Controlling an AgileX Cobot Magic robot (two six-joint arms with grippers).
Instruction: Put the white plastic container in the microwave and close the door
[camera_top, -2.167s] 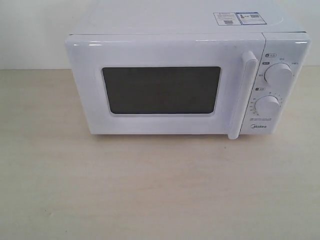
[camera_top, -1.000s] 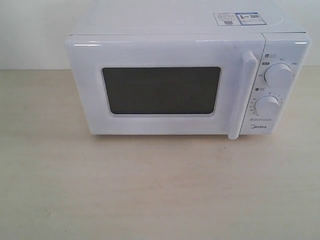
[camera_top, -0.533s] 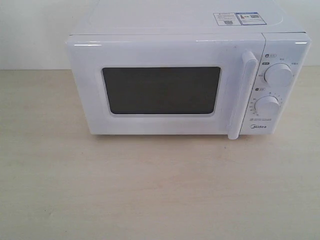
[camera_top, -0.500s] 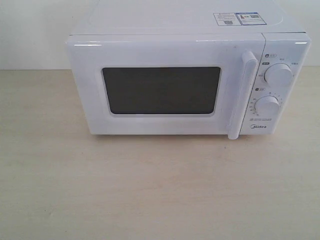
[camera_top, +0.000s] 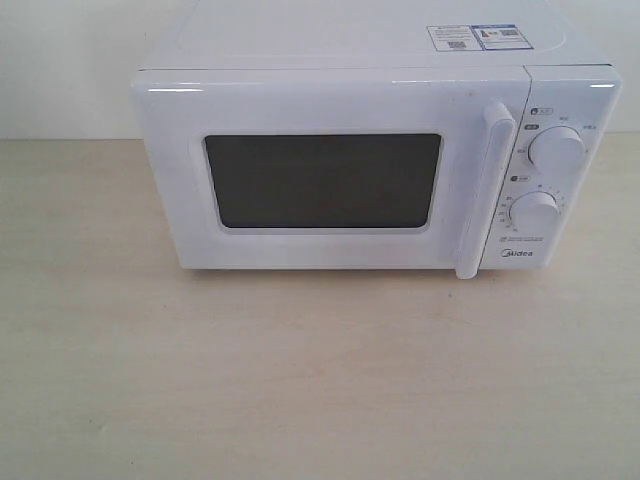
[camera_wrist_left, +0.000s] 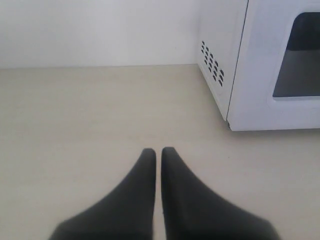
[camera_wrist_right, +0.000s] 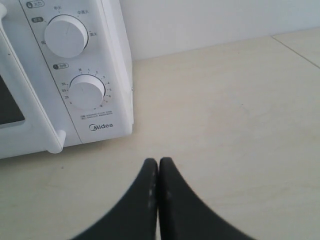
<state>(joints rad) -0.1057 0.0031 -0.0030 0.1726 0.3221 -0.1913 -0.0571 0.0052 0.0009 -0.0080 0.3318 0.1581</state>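
Observation:
The white Midea microwave (camera_top: 375, 165) stands at the back of the table, its door (camera_top: 320, 180) shut, with a dark window and a vertical bar handle (camera_top: 483, 190). Two dials sit on its right panel (camera_top: 550, 175). The white plastic container is out of view. My left gripper (camera_wrist_left: 158, 152) is shut with nothing in it, low over the table to the left of the microwave (camera_wrist_left: 265, 65). My right gripper (camera_wrist_right: 158, 162) is shut and empty, over the table to the right of the dial panel (camera_wrist_right: 75, 65). Neither gripper shows in the exterior view.
The pale wooden table (camera_top: 320, 380) stretches in front of the microwave. A white wall (camera_top: 60, 60) runs behind it. Vent holes (camera_wrist_left: 212, 68) mark the microwave's left side. A seam in the tabletop (camera_wrist_right: 295, 47) shows far to the right.

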